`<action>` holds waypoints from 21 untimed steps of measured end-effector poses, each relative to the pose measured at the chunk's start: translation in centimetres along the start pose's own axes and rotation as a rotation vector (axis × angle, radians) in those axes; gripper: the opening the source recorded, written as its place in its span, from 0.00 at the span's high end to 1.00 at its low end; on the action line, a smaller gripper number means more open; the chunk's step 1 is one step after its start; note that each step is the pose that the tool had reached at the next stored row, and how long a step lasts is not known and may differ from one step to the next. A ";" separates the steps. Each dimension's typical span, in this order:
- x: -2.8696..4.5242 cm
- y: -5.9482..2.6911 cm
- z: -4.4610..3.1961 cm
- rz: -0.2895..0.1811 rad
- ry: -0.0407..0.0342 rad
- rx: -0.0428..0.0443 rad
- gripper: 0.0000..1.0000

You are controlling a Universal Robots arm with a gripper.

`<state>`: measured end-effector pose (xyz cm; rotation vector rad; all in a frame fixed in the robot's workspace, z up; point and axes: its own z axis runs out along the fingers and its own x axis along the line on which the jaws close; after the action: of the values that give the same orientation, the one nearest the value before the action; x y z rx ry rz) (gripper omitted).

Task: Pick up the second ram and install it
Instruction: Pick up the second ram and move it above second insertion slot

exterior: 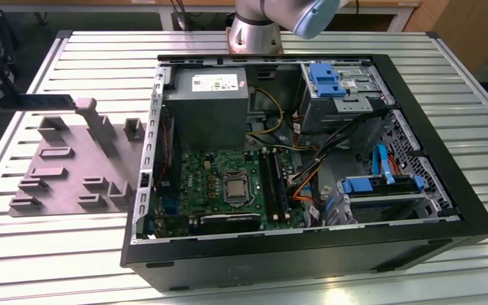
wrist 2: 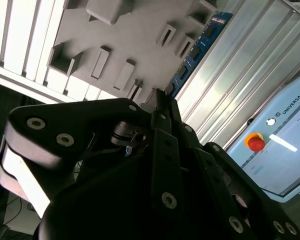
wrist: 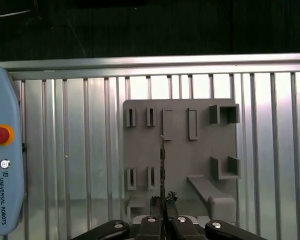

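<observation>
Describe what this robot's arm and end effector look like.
The arm is a silver-grey tube with a pale blue rounded joint cap. The end effector is black: flat linked plates dotted with silver screw heads, narrowing toward its tip.

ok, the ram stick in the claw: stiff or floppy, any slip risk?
Likely stiff: the second ram sticks out level from the claw without sagging. Probably light, since it looks very thin edge-on. Held near its middle, but a sideways push could pivot it.
</observation>
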<state>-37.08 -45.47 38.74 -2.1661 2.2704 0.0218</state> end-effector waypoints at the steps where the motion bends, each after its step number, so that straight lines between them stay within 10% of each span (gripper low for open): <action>1: -0.01 -0.16 -0.01 0.000 0.0000 -0.0001 0.86; 21: -0.12 -2.44 -0.02 0.000 0.0000 0.0000 0.86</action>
<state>-34.63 -45.46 38.74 -2.1661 2.2705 0.0218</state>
